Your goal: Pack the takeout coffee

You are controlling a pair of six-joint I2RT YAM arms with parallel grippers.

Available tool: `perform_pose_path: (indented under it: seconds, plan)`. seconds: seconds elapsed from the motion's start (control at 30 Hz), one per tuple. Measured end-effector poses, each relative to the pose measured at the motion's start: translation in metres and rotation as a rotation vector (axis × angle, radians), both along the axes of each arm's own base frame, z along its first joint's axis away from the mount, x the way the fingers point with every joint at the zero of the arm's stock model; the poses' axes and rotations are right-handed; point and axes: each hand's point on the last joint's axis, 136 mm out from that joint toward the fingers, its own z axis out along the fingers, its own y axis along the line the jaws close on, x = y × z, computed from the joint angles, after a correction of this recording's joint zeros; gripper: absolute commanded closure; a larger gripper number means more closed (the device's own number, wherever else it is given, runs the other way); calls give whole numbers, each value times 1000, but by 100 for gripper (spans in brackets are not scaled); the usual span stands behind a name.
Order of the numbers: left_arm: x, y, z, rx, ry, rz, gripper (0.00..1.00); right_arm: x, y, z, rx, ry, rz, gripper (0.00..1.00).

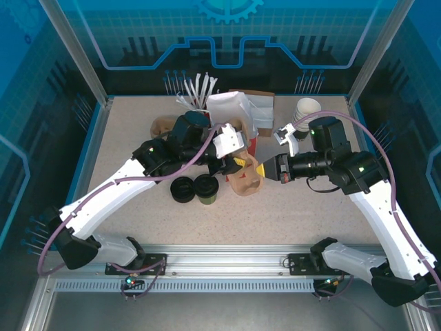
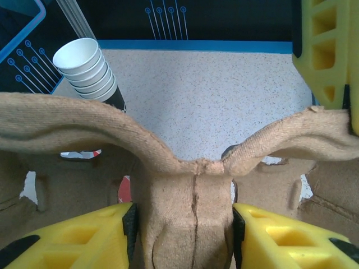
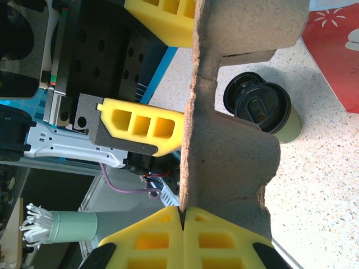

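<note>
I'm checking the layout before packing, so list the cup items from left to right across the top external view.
stack of black lids → takeout coffee → cup carrier → stack of paper cups

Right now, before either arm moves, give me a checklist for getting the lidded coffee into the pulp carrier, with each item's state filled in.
1. Right gripper shut on the carrier edge: ok.
2. Left gripper clamped on the carrier's centre ridge: cannot tell; its fingers flank it.
3. Takeout coffee upright, lid on: ok.
4. Coffee seated in the carrier: not ok; it stands on the table beside the stack of lids.
5. A gripper free for the cup: not ok; both are at the carrier.
</note>
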Motion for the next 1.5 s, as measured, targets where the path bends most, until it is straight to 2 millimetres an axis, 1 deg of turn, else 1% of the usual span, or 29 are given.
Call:
perform_pose_path:
  seconds: [0.07,0.17,0.27,0.47,0.63,0.83,0.93,1.03,1.17,1.3,1.4,1.47,1.5]
  plan:
    - [0,0,0,1,-2,-3,54,0,0,0,0,0,0,100]
    - [0,0,0,4,-8,-5,48,0,0,0,-1,3,0,100]
    - [0,0,-1,13,-18,-7,47,-1,0,-1,-3,6,0,100]
    - [2,-3,-7,26,-13,-13,56,-1,0,0,-2,4,0,100]
    - [1,-3,-7,28,-12,-16,61,0,0,-1,-3,5,-1,100]
    - [1,-3,-7,27,-10,-14,64,1,-1,-1,-11,1,-9,100]
    - [1,-3,-7,23,-5,-10,64,2,-3,-1,-23,-9,-20,93]
    - [2,-2,-5,12,6,1,64,3,-6,2,-34,-27,-28,81]
    - [10,10,1,-5,13,50,64,4,-10,10,-48,-66,-40,71]
    - [17,29,16,-42,9,113,64,14,-17,19,-62,-110,-85,67]
    - [21,49,27,-77,9,172,64,30,-17,22,-93,-132,-117,65]
    - [24,62,32,-100,18,215,61,48,-16,22,-125,-142,-142,63]
    - [25,69,35,-116,29,244,61,60,-14,20,-149,-144,-156,63]
